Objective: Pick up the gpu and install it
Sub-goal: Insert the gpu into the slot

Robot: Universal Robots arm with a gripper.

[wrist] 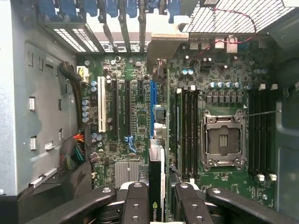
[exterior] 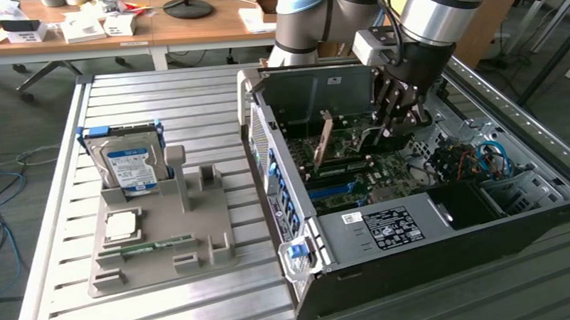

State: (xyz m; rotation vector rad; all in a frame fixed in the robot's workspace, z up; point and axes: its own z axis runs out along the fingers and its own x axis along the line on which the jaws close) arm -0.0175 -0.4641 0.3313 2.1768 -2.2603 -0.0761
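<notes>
At the exterior view's left, a slatted aluminium table (exterior: 169,100) carries a grey moulded parts holder (exterior: 211,219). A boxy silver hard drive with a blue-white label (exterior: 129,165) stands upright in it, with a short green memory stick (exterior: 146,247) lying flat nearer the camera.

Right of the holder lies a black and grey computer case (exterior: 413,276), open side up, showing its green motherboard (wrist: 135,107).

Inside the case, the gpu (exterior: 324,141), a thin dark greenish-brown card with a silvery end bracket, stands on edge above the board, its bracket end towards the case's rear wall. The wrist view sees it edge-on (wrist: 156,186), running alongside a long blue expansion slot (wrist: 152,98). Whether its lower edge is already in a slot cannot be told.

Further right, the black gripper (exterior: 395,124) reaches down from the silver arm (exterior: 441,12). In the wrist view its 2 fingers (wrist: 135,200) sit on either side of the card, clamped on it (wrist: 160,198).

The pick-up looks done and the install step is in hand, with the card lowered into the case over the slots. Seating it calls for the card's edge to stay parallel to and directly over 1 slot, the bracket lined up with the rear opening, and a straight, untilted push; any skew could jam the connector or strain the board.
</notes>
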